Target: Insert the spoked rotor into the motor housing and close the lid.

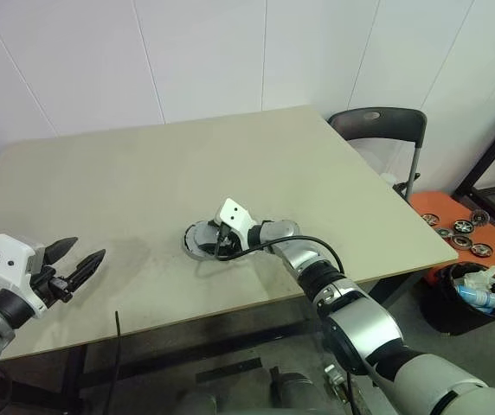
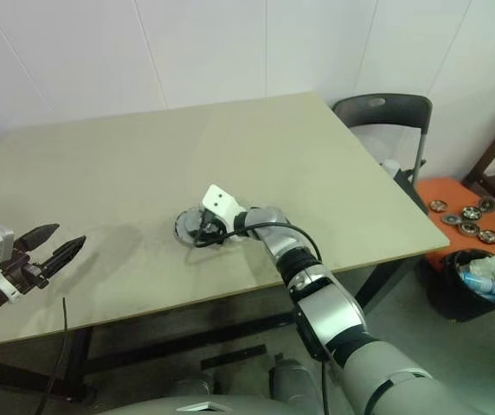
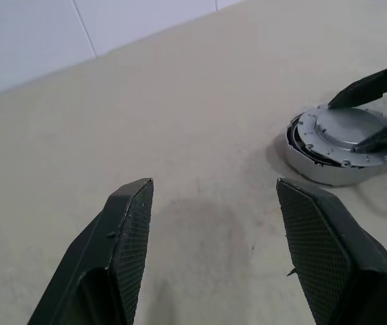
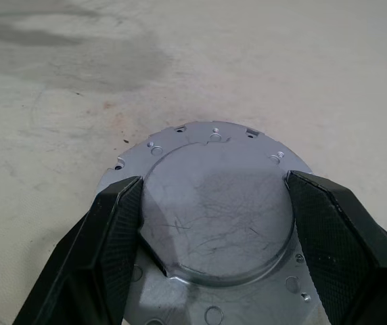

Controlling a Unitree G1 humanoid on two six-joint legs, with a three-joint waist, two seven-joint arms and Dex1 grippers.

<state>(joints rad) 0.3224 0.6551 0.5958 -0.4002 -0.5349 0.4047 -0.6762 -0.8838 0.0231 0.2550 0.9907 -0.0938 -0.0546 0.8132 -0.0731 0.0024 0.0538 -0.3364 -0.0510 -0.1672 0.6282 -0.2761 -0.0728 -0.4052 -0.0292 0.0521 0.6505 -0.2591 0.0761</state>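
On a beige table (image 1: 144, 173) against a white wall, the right gripper (image 4: 210, 203) straddles the off-centre lid (image 4: 214, 210) atop the housing (image 3: 329, 169) at mid-table; whether it grips cannot be told. The left gripper (image 1: 81, 262) hovers open, empty.

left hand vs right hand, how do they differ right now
The left hand hangs open over bare table, apart from everything; the right hand straddles the raised centre of the lid, which sits off-centre on the motor housing. The left sits near the table's edge, the right mid-table. Both have black fingers.
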